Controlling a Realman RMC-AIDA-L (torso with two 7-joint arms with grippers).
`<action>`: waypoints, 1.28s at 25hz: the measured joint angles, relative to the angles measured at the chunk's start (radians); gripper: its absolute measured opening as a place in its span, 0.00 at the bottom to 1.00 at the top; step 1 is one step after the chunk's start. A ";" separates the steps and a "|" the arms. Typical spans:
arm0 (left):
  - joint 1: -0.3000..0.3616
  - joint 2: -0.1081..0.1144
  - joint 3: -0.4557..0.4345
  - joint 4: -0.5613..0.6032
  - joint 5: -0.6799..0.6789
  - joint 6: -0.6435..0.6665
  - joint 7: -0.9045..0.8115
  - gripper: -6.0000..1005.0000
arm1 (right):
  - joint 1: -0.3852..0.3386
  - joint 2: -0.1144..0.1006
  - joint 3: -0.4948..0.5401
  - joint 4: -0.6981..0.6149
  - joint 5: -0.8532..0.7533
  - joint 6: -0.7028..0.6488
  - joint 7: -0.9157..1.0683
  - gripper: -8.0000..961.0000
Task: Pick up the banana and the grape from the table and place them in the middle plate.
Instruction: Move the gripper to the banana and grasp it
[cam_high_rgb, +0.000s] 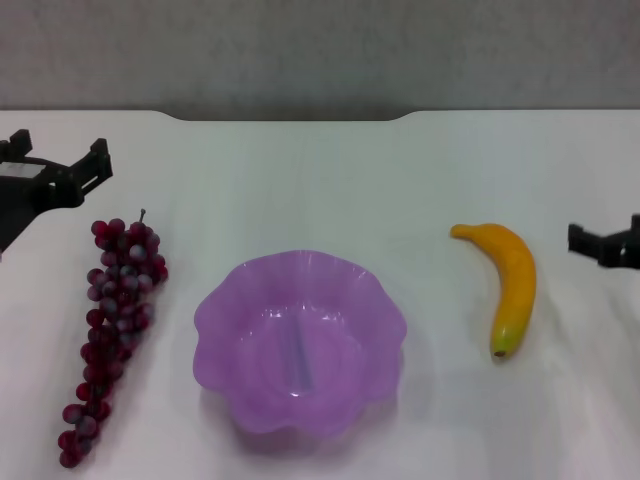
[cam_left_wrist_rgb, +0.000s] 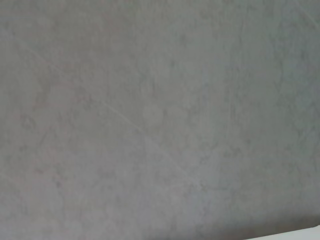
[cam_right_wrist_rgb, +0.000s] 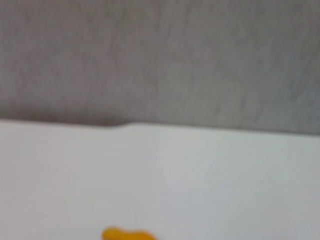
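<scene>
The banana (cam_high_rgb: 508, 285) lies on the white table (cam_high_rgb: 320, 180) to the right of the purple middle plate (cam_high_rgb: 215, 315), greenish tip toward me. Its end also shows in the right wrist view (cam_right_wrist_rgb: 127, 234). The grape bunch (cam_high_rgb: 115, 310) lies left of the plate, stem pointing away from me. The plate holds nothing. My left gripper (cam_high_rgb: 58, 150) is open and empty, just beyond the stem end of the grape. My right gripper (cam_high_rgb: 606, 235) is open and empty at the right edge of the head view, to the right of the banana.
A grey wall (cam_high_rgb: 320, 50) stands behind the table's notched far edge (cam_high_rgb: 290, 118). The left wrist view shows only this wall (cam_left_wrist_rgb: 150, 115) and a sliver of table.
</scene>
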 joint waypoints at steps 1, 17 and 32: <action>-0.004 0.000 0.000 0.003 0.000 -0.001 0.000 0.88 | 0.012 0.000 0.002 0.021 0.000 0.007 -0.012 0.92; -0.037 -0.001 0.013 0.016 0.000 -0.016 -0.005 0.88 | 0.187 0.000 0.021 0.234 0.001 0.065 -0.192 0.88; -0.082 -0.002 0.026 0.031 -0.001 -0.043 -0.007 0.88 | 0.329 0.006 -0.017 0.409 0.008 0.028 -0.276 0.85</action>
